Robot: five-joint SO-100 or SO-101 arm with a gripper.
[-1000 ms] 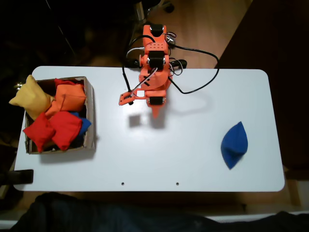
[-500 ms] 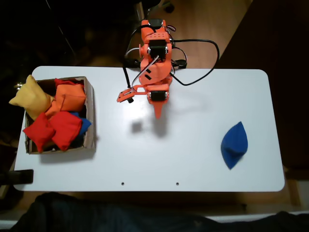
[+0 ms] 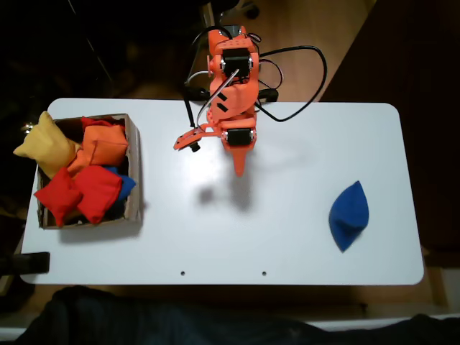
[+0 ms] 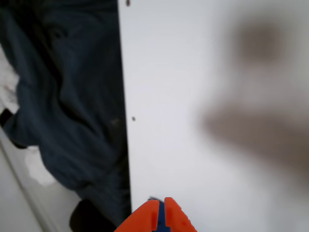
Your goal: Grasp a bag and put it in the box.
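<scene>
In the fixed view the blue bag (image 3: 349, 214) lies alone on the right part of the white table (image 3: 287, 244). The brown cardboard box (image 3: 134, 169) stands at the left end, piled with red and orange beanbags, with another blue one (image 3: 123, 185) half buried. My orange gripper (image 3: 239, 169) hangs over the table's upper middle, tip pointing toward the front edge, far from both bag and box. In the wrist view its fingers (image 4: 145, 218) sit together at the bottom edge, a thin blue strip showing in the slit between them.
A yellow beanbag (image 3: 44, 146) hangs over the box's left wall. Black cables (image 3: 298, 108) loop from the arm's base onto the table's back edge. Dark cloth (image 4: 67, 121) lies beyond the front edge. Two small holes (image 3: 182, 273) mark the table near the front.
The arm has turned slightly to the right and its shadow on the table has slid right with it. The beanbags and the box have not moved.
</scene>
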